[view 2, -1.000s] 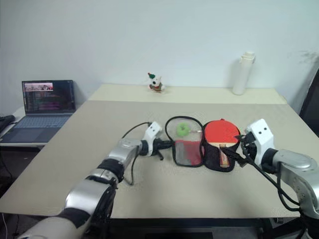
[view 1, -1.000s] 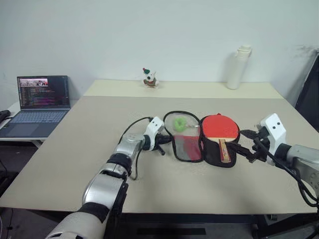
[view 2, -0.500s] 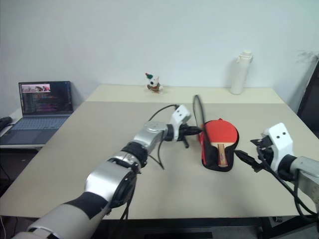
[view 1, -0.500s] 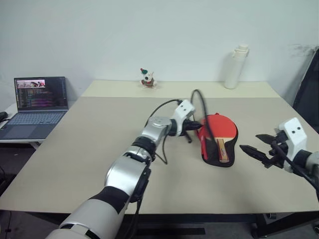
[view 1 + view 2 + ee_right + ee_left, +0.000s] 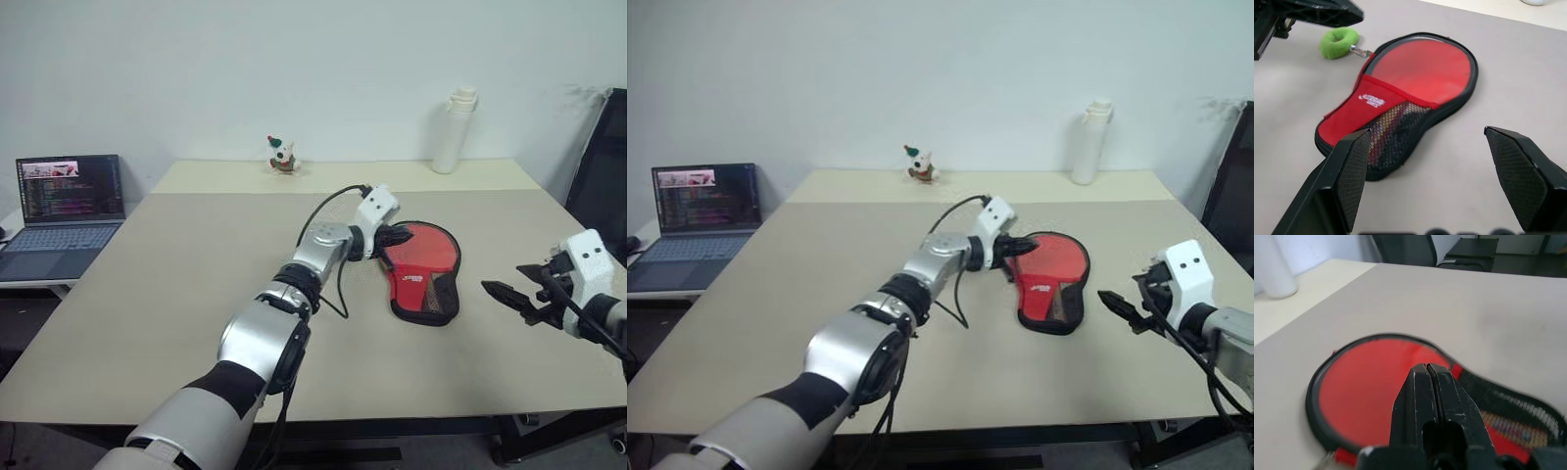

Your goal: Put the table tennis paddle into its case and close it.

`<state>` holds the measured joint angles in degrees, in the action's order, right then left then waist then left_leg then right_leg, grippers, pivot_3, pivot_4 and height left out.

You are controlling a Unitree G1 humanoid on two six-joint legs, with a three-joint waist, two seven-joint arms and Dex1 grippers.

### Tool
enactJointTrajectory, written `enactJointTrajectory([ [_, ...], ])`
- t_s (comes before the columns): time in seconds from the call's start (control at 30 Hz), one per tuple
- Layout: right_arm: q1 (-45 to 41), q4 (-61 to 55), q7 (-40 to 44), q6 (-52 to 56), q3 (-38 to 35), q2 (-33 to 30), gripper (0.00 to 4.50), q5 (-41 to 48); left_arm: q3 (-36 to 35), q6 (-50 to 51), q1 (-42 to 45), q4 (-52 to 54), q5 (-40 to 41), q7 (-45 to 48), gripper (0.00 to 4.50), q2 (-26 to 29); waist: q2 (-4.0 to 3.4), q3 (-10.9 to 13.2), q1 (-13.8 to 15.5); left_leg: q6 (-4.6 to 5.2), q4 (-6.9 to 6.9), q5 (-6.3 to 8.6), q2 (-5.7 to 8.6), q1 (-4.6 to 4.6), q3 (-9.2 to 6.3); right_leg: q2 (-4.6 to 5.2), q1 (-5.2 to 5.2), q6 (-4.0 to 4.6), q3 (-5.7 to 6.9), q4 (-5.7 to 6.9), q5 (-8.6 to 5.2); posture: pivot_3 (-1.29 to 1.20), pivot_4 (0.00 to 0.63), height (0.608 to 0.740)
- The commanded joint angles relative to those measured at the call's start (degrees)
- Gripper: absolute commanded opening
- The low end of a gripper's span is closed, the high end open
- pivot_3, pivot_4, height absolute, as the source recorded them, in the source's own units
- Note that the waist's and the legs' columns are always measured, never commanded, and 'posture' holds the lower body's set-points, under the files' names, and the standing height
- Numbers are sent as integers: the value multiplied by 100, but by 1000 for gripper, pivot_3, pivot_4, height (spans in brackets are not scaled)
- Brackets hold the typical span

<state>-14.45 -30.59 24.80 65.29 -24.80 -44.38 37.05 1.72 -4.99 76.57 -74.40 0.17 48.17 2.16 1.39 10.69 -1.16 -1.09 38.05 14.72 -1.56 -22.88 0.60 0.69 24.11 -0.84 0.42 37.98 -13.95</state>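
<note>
Case (image 5: 422,279) folded shut over the paddle at counter (image 5: 176,284) centre, left tool (image 5: 400,235) pinched together at its 10 o'clock edge, right tool (image 5: 509,292) spread wide at 3 o'clock, holding nothing; flap's over, zip probably next, needs its pull found.

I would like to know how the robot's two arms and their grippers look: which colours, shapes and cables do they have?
Both arms are glossy silver-grey shells with black bands at the joints. Each wrist carries a white box-like block with small dark dots. A loose black cable loops along each forearm. The left gripper has two black tapered fingers with scuffed surfaces; the right gripper has two black, pointed, wedge-shaped fingers.
</note>
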Motion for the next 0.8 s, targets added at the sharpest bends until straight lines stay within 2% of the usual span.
enactJointTrajectory([
  [0.03,-389,369,-50,-174,238,244,4200,28,-164,-149,-294,593,248,722,12,314,0,0,-16,0,0,0,1,-2,-1,1,1,0,0,0,0,0,150,740],
  [0.1,-573,655,29,-227,408,336,4473,35,-156,-75,-637,1016,382,1388,0,556,-2,0,-36,0,1,0,0,-3,2,1,3,1,-2,0,1,0,150,740],
  [0.17,-889,1207,5,-396,641,445,4473,-156,-187,301,-1142,1771,615,2082,0,1030,-3,-1,-59,-1,0,-1,0,-4,1,3,3,3,-1,1,2,0,150,740],
  [0.23,-1226,1861,-108,-606,820,555,4473,-399,-260,767,-1571,2533,828,2364,0,1439,-5,-1,-89,-1,0,-1,-3,-2,2,3,7,11,-8,6,6,0,150,740],
  [0.43,-1981,3684,-73,-1283,1220,751,4473,-1037,-433,2031,-2711,4743,1300,2123,0,2114,-5,-2,-14,0,5,-1,-6,-4,-4,4,5,29,-2,8,16,0,150,740],
  [0.53,-2292,4427,43,-1608,1392,828,4473,-1275,-438,2433,-3065,5455,1444,1890,0,2227,-5,-2,12,0,6,-1,-6,-5,-1,21,3,29,-4,8,17,0,150,740],
  [0.63,-2559,5187,283,-1959,1738,910,4473,-1587,-388,2680,-3276,5907,1531,1718,0,2282,-5,-2,16,0,7,-1,-4,-7,2,36,2,28,-4,6,17,0,150,740],
  [0.8,-2684,5844,698,-2313,2131,942,4473,-1957,-278,2720,-3195,5974,1518,1631,0,2360,-5,-2,15,0,7,-1,0,-5,2,33,2,28,-2,8,18,0,150,740],
])
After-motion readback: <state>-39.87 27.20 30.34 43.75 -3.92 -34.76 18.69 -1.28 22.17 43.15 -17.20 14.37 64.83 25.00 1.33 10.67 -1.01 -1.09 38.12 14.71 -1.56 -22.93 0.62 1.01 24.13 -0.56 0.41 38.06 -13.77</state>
